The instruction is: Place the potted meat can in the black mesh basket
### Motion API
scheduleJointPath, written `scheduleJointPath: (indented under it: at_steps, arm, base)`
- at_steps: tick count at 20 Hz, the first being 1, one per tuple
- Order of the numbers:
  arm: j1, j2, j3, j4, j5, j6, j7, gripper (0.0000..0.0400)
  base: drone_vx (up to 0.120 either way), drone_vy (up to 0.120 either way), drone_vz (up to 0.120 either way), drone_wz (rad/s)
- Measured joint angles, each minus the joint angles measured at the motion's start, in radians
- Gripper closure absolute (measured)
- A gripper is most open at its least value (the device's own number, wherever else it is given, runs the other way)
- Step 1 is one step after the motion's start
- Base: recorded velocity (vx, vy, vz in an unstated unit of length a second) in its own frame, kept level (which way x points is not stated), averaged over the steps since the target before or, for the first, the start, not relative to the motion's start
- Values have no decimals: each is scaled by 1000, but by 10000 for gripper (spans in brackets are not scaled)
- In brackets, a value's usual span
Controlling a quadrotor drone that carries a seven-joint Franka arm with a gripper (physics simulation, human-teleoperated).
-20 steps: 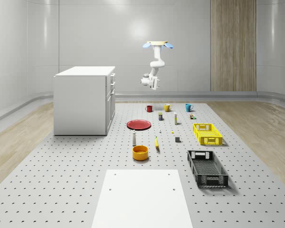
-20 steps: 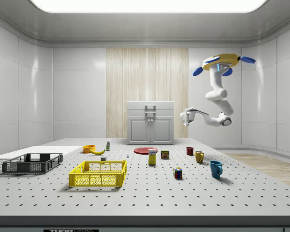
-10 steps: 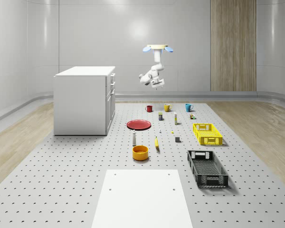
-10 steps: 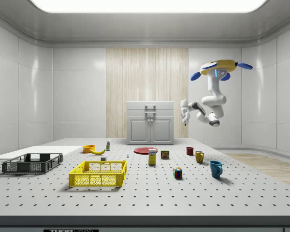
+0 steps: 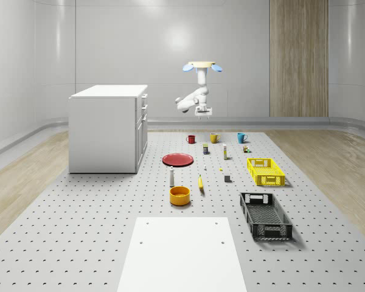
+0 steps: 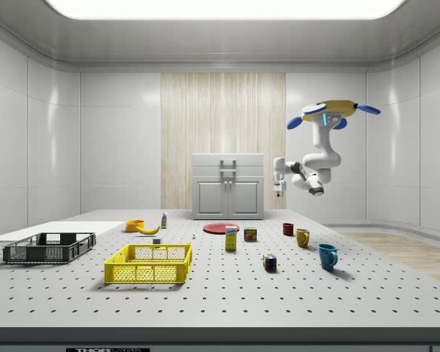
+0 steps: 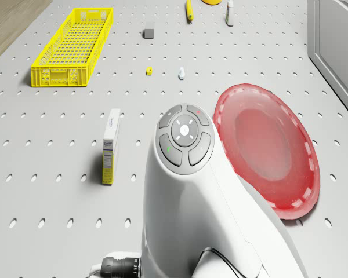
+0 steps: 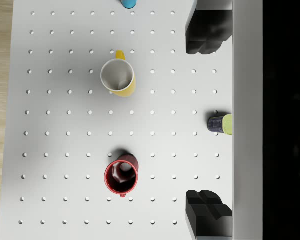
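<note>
Whole-scene view: a drone [image 5: 201, 66] hovers high over the far end of a pegboard table [image 5: 79, 231], above a row of red, yellow and blue mugs. Its arm folds so the gripper [image 5: 203, 112] points straight down, likely to look the objects over before descending. The potted meat can [image 5: 205, 148] stands on the table just nearer than the mugs, below the gripper and well apart from it. The black mesh basket [image 5: 265, 215] lies far off, near the front on this view's right, beyond a yellow basket [image 5: 265, 171]; the carry will be long. Side view: the drone hangs well above the table, gripper aimed down, with the can on the surface beside a red plate [image 6: 221, 229] and the black basket at this view's far left. Drone view: the white arm reaches forward between the red plate and a slim upright box [image 7: 109, 146]. Wrist view: looking straight down, the two dark fingers [image 8: 210, 32] stand wide apart with nothing held; the can sits partly hidden between them, far below, near a yellow mug [image 8: 118, 77] and a red mug [image 8: 121, 176].
</note>
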Motion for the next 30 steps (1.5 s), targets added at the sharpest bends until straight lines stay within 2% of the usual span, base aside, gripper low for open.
scheduleJointPath:
  at_steps: [7, 22, 30]
  arm:
    - [-37, -42, 23, 1, 10, 18, 29, 0]
    - [-73, -121, 53, 6, 49, 83, 60, 0]
    - [-86, -160, 64, 9, 69, 118, 72, 0]
  base:
    - [120, 0, -120, 0]
    - [120, 0, -120, 0]
    - [120, 0, -20, 0]
